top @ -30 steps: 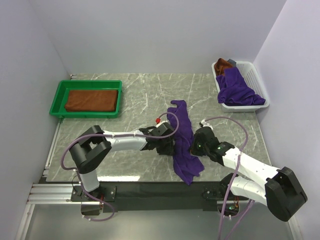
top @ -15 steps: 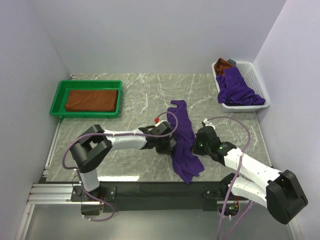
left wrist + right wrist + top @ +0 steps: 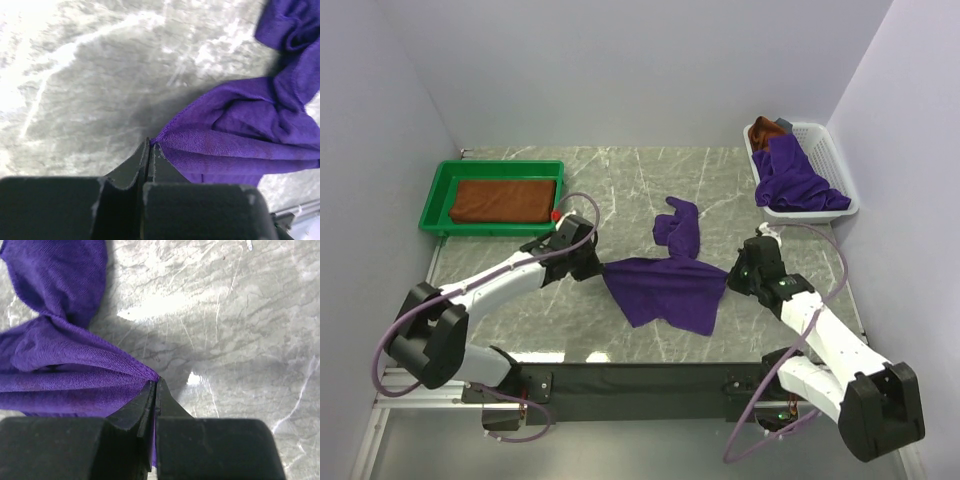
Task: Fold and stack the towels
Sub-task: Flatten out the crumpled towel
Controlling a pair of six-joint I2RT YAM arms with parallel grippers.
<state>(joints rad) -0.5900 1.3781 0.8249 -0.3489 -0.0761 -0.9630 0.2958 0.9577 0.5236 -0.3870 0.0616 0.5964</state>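
Purple towel [image 3: 665, 290] stretched out, long axis left-right; left gripper [image 3: 596, 266], right gripper [image 3: 729, 279] each pinched shut on opposite corner.

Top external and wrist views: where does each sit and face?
Top external: above and behind the arms, looking down on the table; left arm and right arm show.
Left wrist: on the left arm, facing along the left gripper, shut on the purple towel.
Right wrist: likewise; right gripper grips that towel's opposite end.
Shared: the towel.
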